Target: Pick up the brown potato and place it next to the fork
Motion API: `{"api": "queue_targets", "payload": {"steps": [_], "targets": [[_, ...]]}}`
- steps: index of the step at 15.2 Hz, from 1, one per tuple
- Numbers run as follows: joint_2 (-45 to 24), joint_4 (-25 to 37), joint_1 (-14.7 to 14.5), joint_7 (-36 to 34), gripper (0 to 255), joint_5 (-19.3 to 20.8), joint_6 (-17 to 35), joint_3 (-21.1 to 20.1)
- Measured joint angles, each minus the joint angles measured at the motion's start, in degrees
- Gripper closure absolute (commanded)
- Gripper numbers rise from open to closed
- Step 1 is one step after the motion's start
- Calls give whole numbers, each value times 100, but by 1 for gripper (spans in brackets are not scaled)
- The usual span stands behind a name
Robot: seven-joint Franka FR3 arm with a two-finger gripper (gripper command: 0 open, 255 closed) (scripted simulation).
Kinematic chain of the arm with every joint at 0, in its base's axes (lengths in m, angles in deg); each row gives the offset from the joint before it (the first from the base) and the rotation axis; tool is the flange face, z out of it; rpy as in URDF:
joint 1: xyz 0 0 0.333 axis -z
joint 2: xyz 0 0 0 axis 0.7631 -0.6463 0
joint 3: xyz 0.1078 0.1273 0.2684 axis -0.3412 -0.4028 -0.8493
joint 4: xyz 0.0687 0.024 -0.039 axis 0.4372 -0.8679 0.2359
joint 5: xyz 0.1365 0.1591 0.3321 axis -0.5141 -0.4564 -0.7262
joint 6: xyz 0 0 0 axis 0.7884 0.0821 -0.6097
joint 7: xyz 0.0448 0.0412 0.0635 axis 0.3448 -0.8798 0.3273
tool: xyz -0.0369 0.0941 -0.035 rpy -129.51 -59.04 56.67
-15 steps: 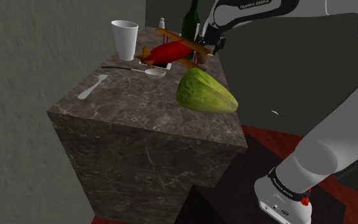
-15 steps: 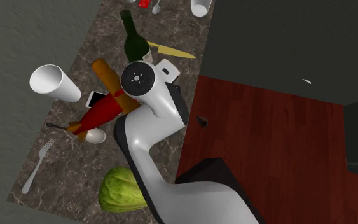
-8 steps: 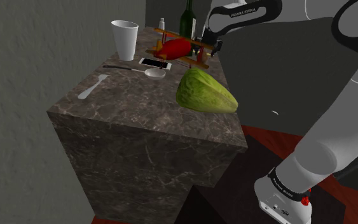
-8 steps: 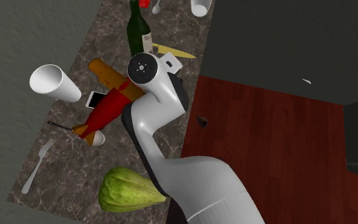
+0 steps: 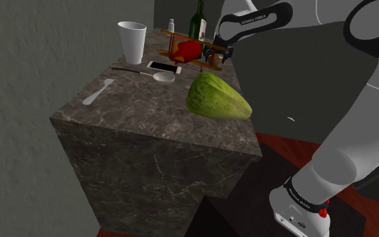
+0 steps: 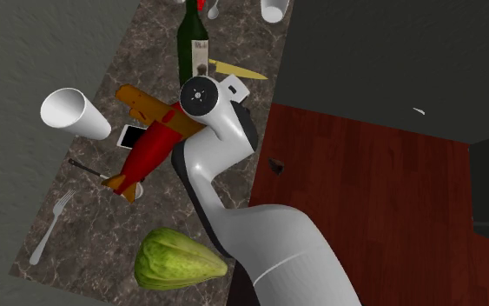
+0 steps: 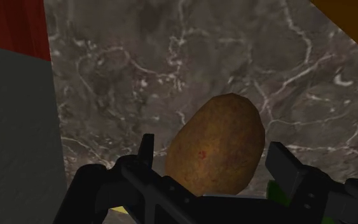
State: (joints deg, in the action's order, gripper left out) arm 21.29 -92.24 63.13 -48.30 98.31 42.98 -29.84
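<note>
— Brown potato [image 7: 215, 143], just one. Where is it?
— Between the two black fingers of the gripper [image 7: 213, 156], which are open around it. The marble counter [image 7: 139, 63] shows beyond it.
— What's around the hand?
— One red and orange toy plane [image 5: 188, 50] is just beside it, and one green bottle [image 5: 198, 20] stands past that. Farther out are one phone [image 5: 163, 66], one spoon [image 5: 162, 77] and one green cabbage [image 5: 218, 99].
— And the fork?
— One fork [image 5: 99, 91], well apart near the counter's end. The plane, phone and spoon lie between.
</note>
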Motion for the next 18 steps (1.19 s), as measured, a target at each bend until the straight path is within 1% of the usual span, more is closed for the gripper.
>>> {"api": "queue_targets", "payload": {"steps": [2, 3, 13, 18], "targets": [[-2, -4, -2, -3, 0, 2, 2, 2], [-14, 16, -3, 2, 255, -1, -15, 0], [-19, -7, -8, 4, 255, 1, -11, -4], [55, 161, -16, 71, 255, -55, -268, -24]]}}
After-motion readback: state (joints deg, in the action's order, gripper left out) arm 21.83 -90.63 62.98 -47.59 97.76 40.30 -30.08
